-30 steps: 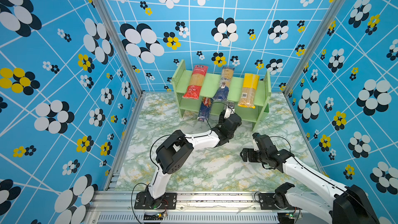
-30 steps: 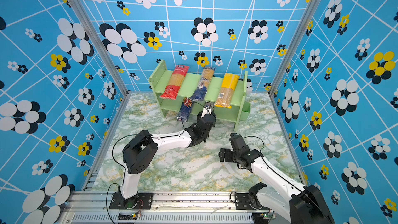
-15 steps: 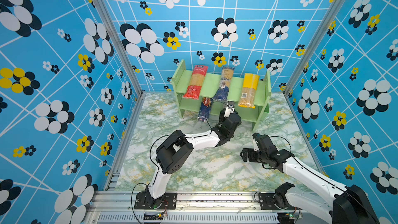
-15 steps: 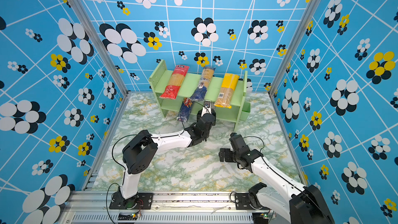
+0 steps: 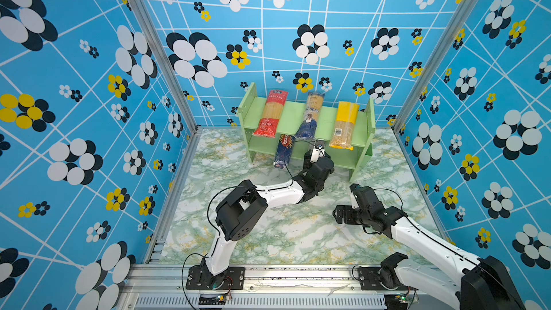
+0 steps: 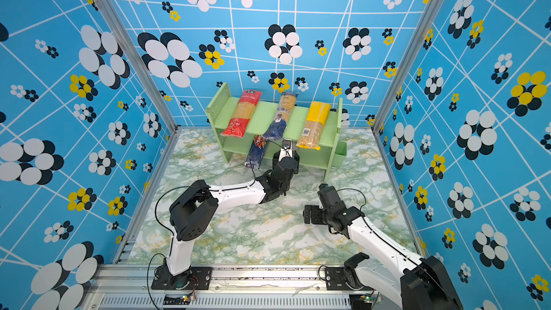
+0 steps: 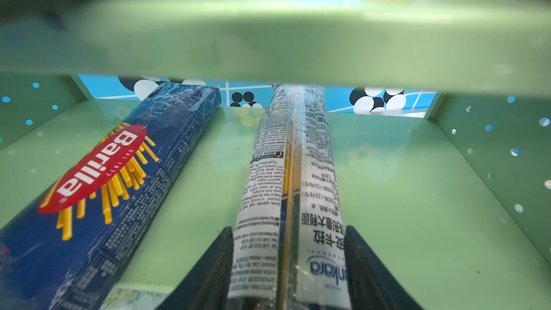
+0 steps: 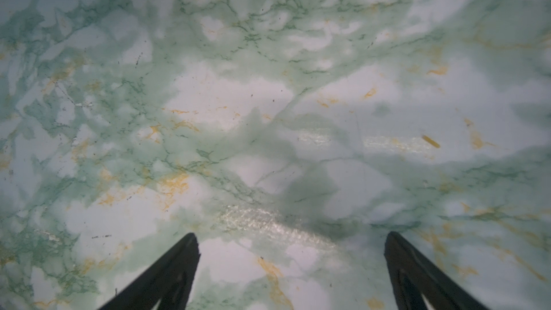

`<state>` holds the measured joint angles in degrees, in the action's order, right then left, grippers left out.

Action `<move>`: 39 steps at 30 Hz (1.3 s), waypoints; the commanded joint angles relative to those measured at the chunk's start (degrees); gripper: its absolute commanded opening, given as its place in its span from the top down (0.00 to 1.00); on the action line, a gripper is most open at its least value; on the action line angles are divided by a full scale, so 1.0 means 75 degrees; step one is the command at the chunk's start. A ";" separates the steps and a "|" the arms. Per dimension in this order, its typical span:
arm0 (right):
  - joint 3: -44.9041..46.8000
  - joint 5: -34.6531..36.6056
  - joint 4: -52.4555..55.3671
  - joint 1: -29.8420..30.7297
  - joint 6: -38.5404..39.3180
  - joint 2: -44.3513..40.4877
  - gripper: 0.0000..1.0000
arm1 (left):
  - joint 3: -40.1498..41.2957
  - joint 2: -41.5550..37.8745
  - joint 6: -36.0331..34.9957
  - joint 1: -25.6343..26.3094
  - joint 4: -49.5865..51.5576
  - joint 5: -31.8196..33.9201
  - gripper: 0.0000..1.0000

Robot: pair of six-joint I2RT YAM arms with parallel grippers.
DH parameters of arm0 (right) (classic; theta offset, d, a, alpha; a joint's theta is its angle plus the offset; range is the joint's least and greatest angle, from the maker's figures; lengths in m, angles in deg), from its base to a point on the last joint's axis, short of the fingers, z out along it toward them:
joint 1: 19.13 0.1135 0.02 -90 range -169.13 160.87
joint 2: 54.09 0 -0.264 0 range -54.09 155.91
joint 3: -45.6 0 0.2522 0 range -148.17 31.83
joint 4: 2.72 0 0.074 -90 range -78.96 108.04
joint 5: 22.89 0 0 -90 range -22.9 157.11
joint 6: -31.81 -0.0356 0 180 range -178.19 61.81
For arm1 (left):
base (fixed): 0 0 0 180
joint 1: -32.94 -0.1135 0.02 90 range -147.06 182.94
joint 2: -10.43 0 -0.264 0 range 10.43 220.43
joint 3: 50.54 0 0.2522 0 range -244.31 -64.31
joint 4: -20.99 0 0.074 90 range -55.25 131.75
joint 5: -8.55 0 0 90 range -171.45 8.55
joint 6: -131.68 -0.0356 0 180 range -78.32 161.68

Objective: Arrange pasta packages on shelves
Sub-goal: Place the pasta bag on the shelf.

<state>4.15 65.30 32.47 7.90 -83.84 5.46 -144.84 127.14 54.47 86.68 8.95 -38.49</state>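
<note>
Altogether five packs lie on one shelf unit [image 5: 365,159]: red pack [image 5: 270,114], navy-ended pack [image 5: 310,117], yellow-topped pack [image 5: 344,123] overhanging the upper tier's [image 5: 290,114] front edge; Barilla pack [image 7: 98,192] and labelled pack [image 7: 289,174] below, bare board beyond on the robot's right. The left tool [image 7: 288,229] flanks the labelled pack closely; gripping or not, I cannot tell. The right tool [image 8: 291,234] gapes, unladen, over the table [image 5: 283,234].

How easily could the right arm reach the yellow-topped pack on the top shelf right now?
Probably easily. The right pincer is open and empty above the table, the yellow-topped pack lies atop the shelf on that side, and nothing stands between them.
</note>
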 commanded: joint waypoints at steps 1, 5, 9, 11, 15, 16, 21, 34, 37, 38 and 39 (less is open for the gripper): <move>0.0027 -0.0017 0.0025 -0.0065 0.0095 -0.0003 0.01 | 0.0101 -0.0241 -0.0052 0.0054 -0.0134 0.0225 0.40; 0.0013 -0.0017 0.0052 -0.0064 0.0099 -0.0016 0.01 | 0.0215 -0.0296 -0.0042 0.0053 -0.0181 0.0237 0.39; -0.0046 -0.0006 0.0126 -0.0065 0.0102 -0.0052 0.01 | 0.0384 -0.0386 -0.0010 0.0075 -0.0169 0.0252 0.38; -0.0102 0.0003 0.0209 -0.0066 0.0109 -0.0075 0.01 | 0.0496 -0.0448 0.0000 0.0099 -0.0146 0.0249 0.37; -0.0214 0.0028 0.0365 -0.0070 0.0115 -0.0154 0.01 | 0.0837 -0.0705 0.0002 0.0214 -0.0132 0.0259 0.35; -0.0238 0.0040 0.0403 -0.0074 0.0115 -0.0186 0.01 | 0.0964 -0.0778 0.0005 0.0262 -0.0184 0.0272 0.35; -0.0401 0.0088 0.0659 -0.0066 0.0127 -0.0301 0.01 | 0.1406 -0.1127 0.0015 0.0432 -0.0171 0.0353 0.34; -0.0921 0.0349 0.1267 -0.0066 0.0331 -0.0782 0.01 | 0.2685 -0.2371 -0.0095 0.0651 0.0505 -0.0121 0.20; -0.1037 0.0454 0.1233 -0.0064 0.0435 -0.0879 0.01 | 0.3084 -0.2767 -0.0230 0.0646 0.0708 -0.0125 0.15; -0.1064 0.0483 0.1211 -0.0065 0.0490 -0.0903 0.01 | 0.3227 -0.2906 -0.0339 0.0641 0.0732 -0.0125 0.14; -0.1089 0.0544 0.1189 -0.0066 0.0534 -0.0921 0.01 | 0.3361 -0.3038 -0.0428 0.0640 0.0762 -0.0120 0.12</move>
<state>-2.25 67.16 40.15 7.72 -81.72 -0.69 -122.08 107.56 53.49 91.22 12.32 -39.01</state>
